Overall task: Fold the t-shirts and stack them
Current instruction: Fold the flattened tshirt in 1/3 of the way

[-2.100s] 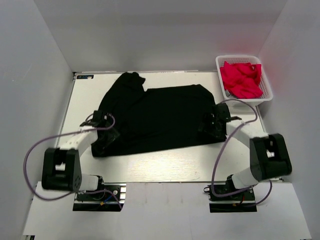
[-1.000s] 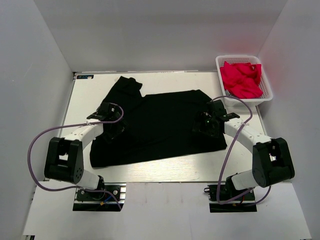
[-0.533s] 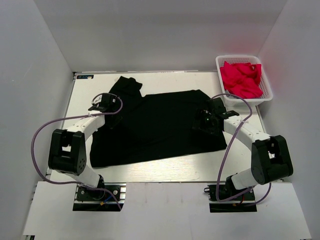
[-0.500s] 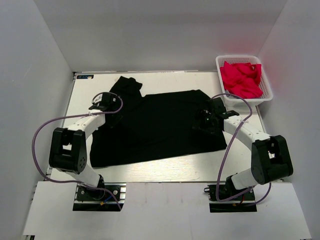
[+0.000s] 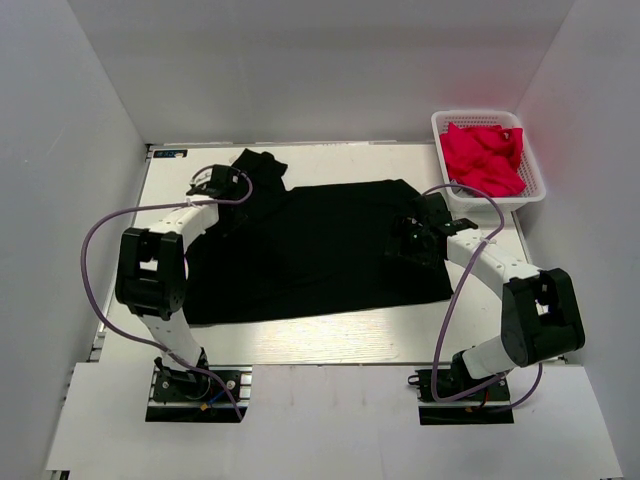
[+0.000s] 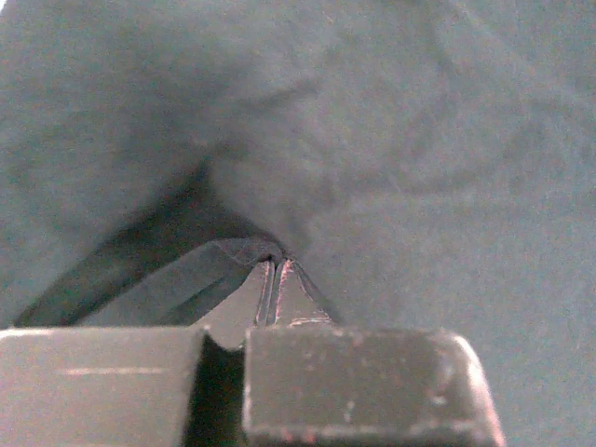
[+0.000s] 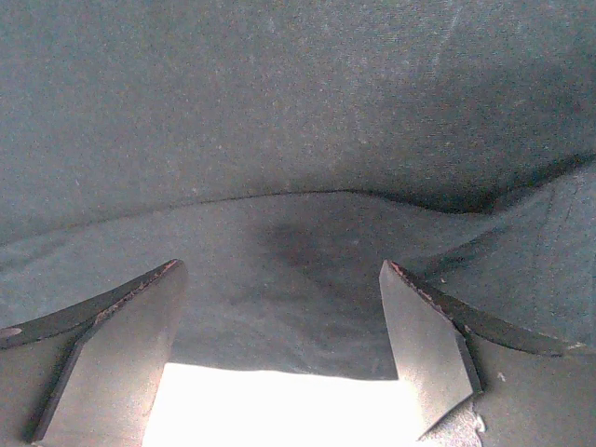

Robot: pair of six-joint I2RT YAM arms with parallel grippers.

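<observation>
On the table, the black t-shirt lies lengthwise left-to-right, left end effector pinching it, right end effector wide.

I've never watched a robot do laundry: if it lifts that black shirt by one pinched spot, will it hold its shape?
Probably not: the black t-shirt puckers where the left gripper pinches it, so it should drape limply. It lies thin and flat, so it is likely light.

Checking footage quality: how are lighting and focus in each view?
Top external: even light, sharp, black t-shirt shows little fold detail. Left wrist: dim, soft, shut left claw blurred. Right wrist: cloth crisp, bare table glares white inside open right claw.
</observation>
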